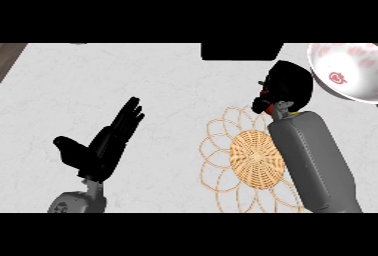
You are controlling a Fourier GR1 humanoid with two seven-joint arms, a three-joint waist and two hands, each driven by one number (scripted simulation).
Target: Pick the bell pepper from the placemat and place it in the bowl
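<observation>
While gripped, bell pepper (278, 106) inside right robot hand (284, 87)

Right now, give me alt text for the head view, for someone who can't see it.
The robot's right hand is curled around something with a bit of red showing, lifted past the woven placemat toward a white bowl with red markings at the upper right. The left hand rests open on the left, fingers up, over a pale counter.

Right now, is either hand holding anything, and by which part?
The right hand is curled round a red thing, probably the bell pepper; which part it grips is hidden. The left hand is open and holds nothing.
</observation>
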